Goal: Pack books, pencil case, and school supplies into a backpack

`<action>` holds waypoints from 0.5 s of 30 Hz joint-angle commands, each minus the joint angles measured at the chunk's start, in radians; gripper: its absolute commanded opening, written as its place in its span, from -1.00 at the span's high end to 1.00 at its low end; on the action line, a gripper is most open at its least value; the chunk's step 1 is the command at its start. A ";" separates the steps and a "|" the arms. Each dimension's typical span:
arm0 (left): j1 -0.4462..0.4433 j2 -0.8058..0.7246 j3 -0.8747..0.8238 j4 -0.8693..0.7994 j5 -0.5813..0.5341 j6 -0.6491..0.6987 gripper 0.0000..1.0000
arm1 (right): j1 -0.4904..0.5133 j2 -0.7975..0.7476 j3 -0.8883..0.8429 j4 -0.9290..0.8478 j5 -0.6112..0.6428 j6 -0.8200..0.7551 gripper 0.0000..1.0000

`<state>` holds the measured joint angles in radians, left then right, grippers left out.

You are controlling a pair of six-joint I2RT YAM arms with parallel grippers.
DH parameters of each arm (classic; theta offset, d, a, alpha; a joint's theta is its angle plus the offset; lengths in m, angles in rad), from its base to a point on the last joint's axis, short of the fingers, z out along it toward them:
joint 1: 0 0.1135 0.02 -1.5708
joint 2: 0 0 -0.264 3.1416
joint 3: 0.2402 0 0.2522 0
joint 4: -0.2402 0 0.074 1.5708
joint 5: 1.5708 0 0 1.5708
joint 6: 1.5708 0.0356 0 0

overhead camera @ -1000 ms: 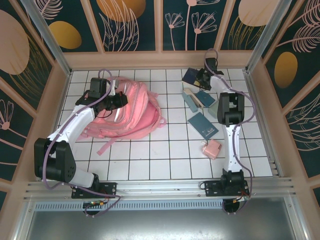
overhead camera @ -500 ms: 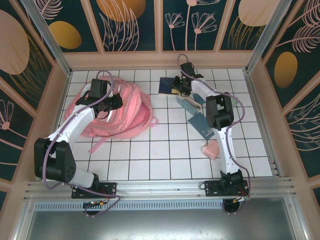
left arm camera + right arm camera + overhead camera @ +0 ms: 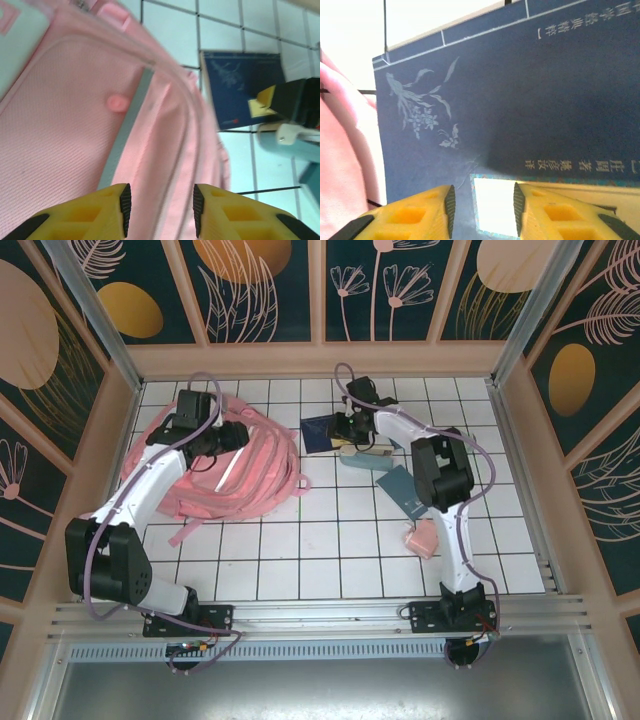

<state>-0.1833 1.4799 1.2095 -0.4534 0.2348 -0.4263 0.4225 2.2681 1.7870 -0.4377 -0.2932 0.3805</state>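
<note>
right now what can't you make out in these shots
- Backpack opening: top view, hidden under left gripper and fabric folds.
- Whether right gripper holds the navy book: right wrist view, contact cut off by bottom edge.
- Teal pads: top view, partly covered by right arm.

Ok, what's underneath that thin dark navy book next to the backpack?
White tiled tabletop shows around the dark navy book. One edge sits beside the pink fabric backpack. Anything directly beneath the cover is hidden.
</note>
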 commanded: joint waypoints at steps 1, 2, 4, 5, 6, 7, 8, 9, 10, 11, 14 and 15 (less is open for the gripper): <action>-0.003 0.051 0.077 0.082 0.067 -0.063 0.26 | 0.012 -0.132 -0.040 0.017 0.006 0.039 0.19; -0.009 0.072 0.092 0.104 0.081 -0.072 0.26 | 0.020 -0.152 -0.063 0.033 0.004 0.051 0.19; -0.027 0.121 0.132 0.127 0.093 -0.082 0.29 | 0.039 -0.185 -0.110 0.060 -0.013 0.074 0.19; -0.040 0.151 0.158 0.132 0.095 -0.079 0.29 | 0.053 -0.197 -0.138 0.074 -0.023 0.086 0.20; -0.055 0.187 0.189 0.133 0.091 -0.076 0.30 | 0.066 -0.205 -0.162 0.085 -0.028 0.095 0.20; -0.066 0.217 0.214 0.134 0.085 -0.073 0.32 | 0.081 -0.209 -0.180 0.092 -0.029 0.101 0.21; -0.080 0.260 0.245 0.137 0.085 -0.070 0.32 | 0.093 -0.208 -0.197 0.097 -0.023 0.107 0.21; -0.090 0.299 0.276 0.143 0.085 -0.070 0.32 | 0.108 -0.208 -0.214 0.105 -0.015 0.115 0.21; -0.097 0.330 0.303 0.147 0.087 -0.072 0.32 | 0.117 -0.205 -0.232 0.116 -0.014 0.125 0.21; -0.105 0.370 0.332 0.151 0.091 -0.072 0.33 | 0.119 -0.201 -0.251 0.130 -0.017 0.138 0.21; -0.125 0.483 0.426 0.150 0.093 -0.070 0.34 | 0.141 -0.188 -0.295 0.156 -0.008 0.174 0.21; -0.131 0.520 0.458 0.150 0.097 -0.071 0.34 | 0.142 -0.186 -0.307 0.165 0.005 0.182 0.21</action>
<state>-0.3027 1.9255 1.5875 -0.3241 0.3126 -0.4839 0.5644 2.0682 1.5105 -0.3180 -0.2993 0.5098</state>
